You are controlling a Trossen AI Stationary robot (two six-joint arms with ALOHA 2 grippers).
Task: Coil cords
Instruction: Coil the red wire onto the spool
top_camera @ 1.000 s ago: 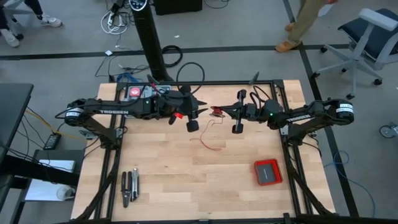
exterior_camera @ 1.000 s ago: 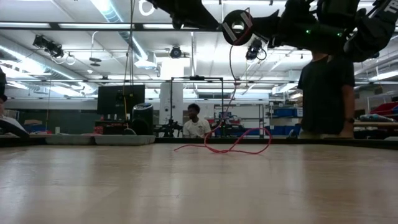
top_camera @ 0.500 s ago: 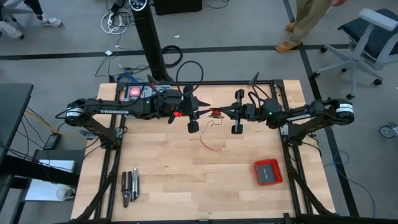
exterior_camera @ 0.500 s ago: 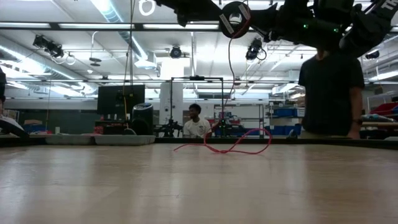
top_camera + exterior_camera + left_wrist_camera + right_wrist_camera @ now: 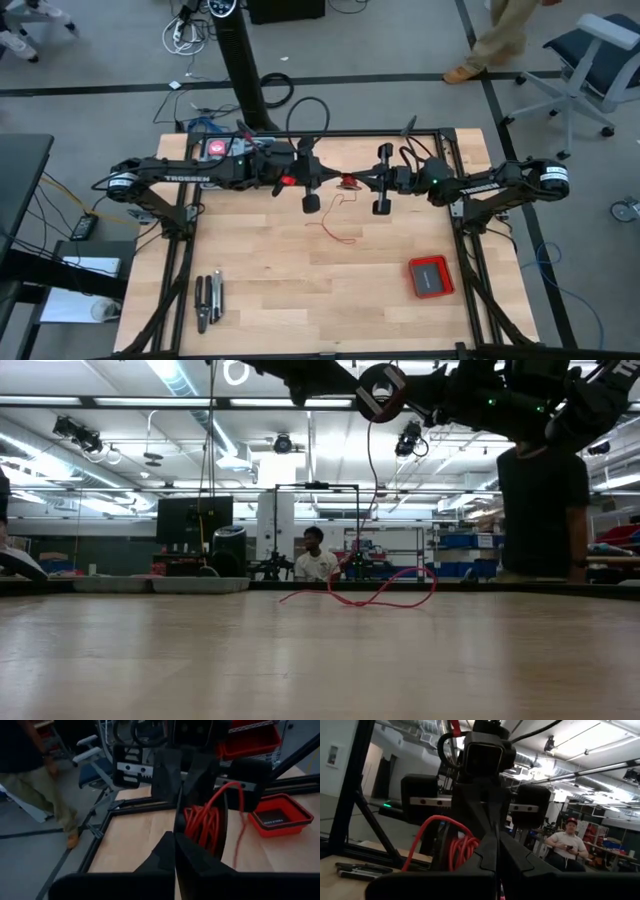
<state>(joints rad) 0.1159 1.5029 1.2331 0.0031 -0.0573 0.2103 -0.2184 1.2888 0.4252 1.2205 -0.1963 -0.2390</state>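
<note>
A small black spool [image 5: 348, 181] wound with the red cord [image 5: 202, 827] hangs high above the table's far middle, between my two grippers. My left gripper [image 5: 326, 179] reaches in from the left and is shut at the spool. My right gripper [image 5: 360, 182] reaches in from the right and is also shut on it. From the spool [image 5: 380, 390] a loose strand of cord [image 5: 369, 480] drops to the table. Its end lies there in squiggly loops [image 5: 335, 228]. My left gripper pinches the rim of one thin flange [image 5: 177, 817] of the spool between its two fingers, coming in about level from the table's left. The coil sits beside the fingertips, and the spool is clear of the table. My right gripper pinches the same flange [image 5: 492, 832] at its opposite rim, coming in from the table's right, tipped slightly up. The red coil [image 5: 462, 847] lies just beside its fingertips. The spool is held well above the table, with the loose strand hanging slack below it.
A flat red square box [image 5: 431, 276] lies near the table's right front. Hand tools [image 5: 208, 300] lie at the left front. A black frame rail [image 5: 350, 135] runs along the far edge. People stand and sit beyond the table.
My left gripper, open a second ago beside the spool, has shut on the spool's flange and turned a little. The right gripper, the spool and the loops on the table have stayed where they were.
</note>
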